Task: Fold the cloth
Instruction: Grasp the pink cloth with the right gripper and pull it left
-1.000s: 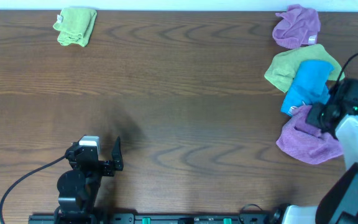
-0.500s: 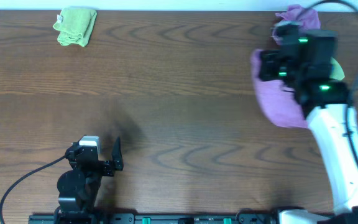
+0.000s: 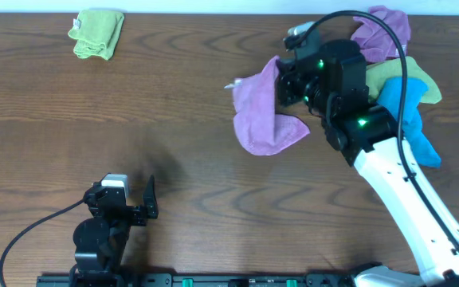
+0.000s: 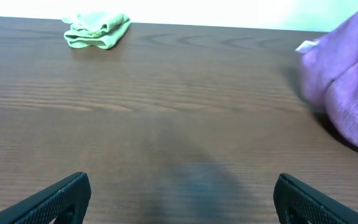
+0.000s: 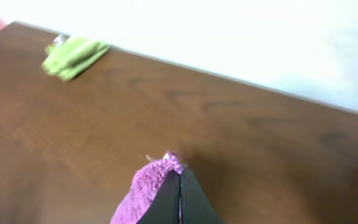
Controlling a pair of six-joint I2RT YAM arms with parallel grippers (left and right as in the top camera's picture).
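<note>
My right gripper [image 3: 281, 82] is shut on a purple cloth [image 3: 257, 115] and holds it hanging above the table, right of centre. In the right wrist view the closed fingertips [image 5: 179, 175] pinch a corner of the purple cloth [image 5: 145, 193]. The cloth also shows at the right edge of the left wrist view [image 4: 347, 81]. My left gripper [image 3: 142, 203] is open and empty near the front left, its fingers wide apart in the left wrist view [image 4: 179, 199].
A folded green cloth [image 3: 98, 33] lies at the back left; it also shows in the left wrist view [image 4: 98, 31] and the right wrist view [image 5: 73, 55]. A second purple cloth [image 3: 385, 28], a green cloth [image 3: 405, 76] and a blue cloth [image 3: 421, 143] lie at the right.
My right gripper has lifted the purple cloth off the pile at the right and carried it left and toward the back. The left arm has not moved.
</note>
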